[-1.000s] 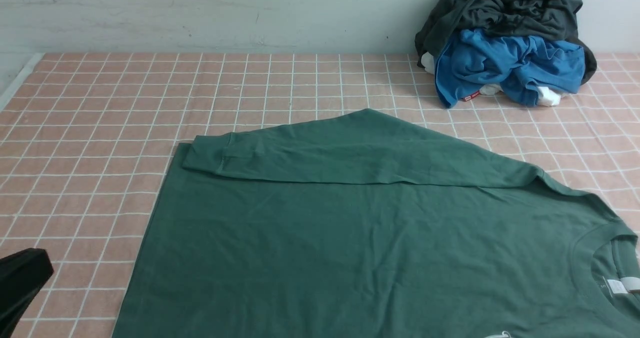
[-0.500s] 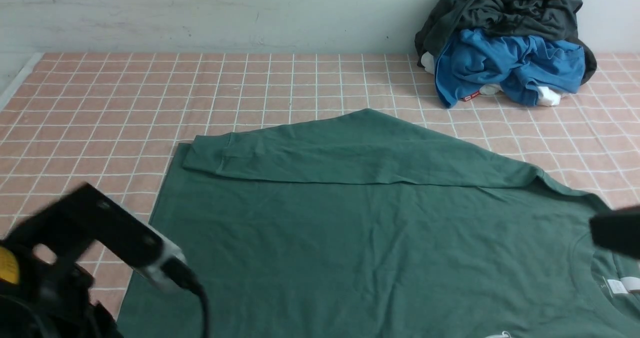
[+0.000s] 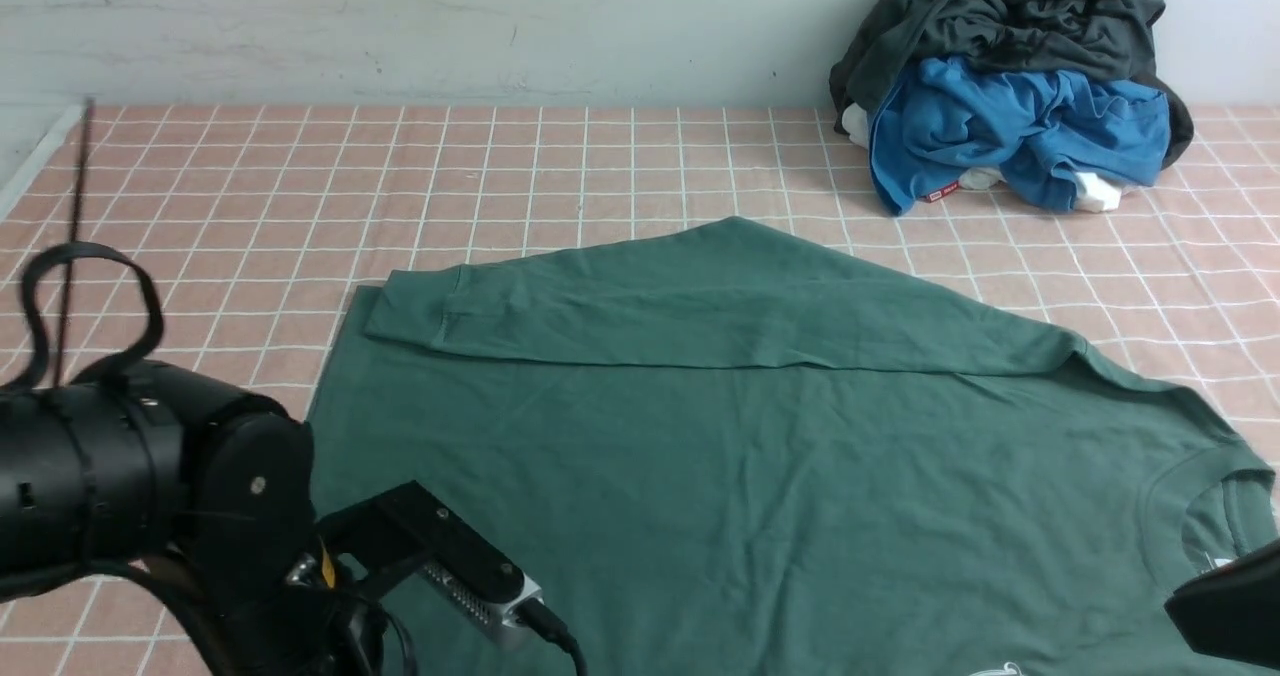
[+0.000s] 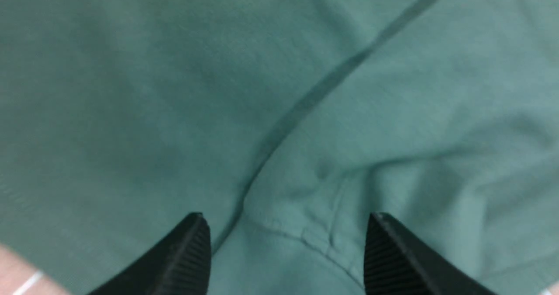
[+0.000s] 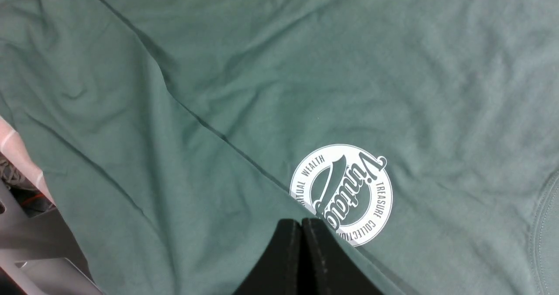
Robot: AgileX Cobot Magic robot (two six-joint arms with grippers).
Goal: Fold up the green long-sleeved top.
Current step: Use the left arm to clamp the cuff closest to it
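The green long-sleeved top (image 3: pixel 720 456) lies flat on the checked tablecloth, neck to the right. Its far sleeve (image 3: pixel 700 306) is folded across the body, cuff (image 3: pixel 410 306) to the left. My left gripper (image 4: pixel 286 225) is open, its jaws wide apart just above a stitched seam of the green fabric (image 4: pixel 305 234). My right gripper (image 5: pixel 301 221) is shut and empty. It hovers over a folded edge of the top beside the round white print (image 5: pixel 341 194). In the front view only the left arm's wrist (image 3: pixel 200 476) and a black part of the right arm (image 3: pixel 1225 606) show.
A pile with a dark grey-black garment (image 3: pixel 1000 16) and a bright blue garment (image 3: pixel 1010 131) sits at the back right against the wall. Pink checked tablecloth (image 3: pixel 200 206) lies around the top. The table's near edge and a metal frame (image 5: pixel 35 242) show in the right wrist view.
My left arm has swung in from the lower left and now reaches over the top's near left part. The black part of my right arm has dropped lower at the right edge.
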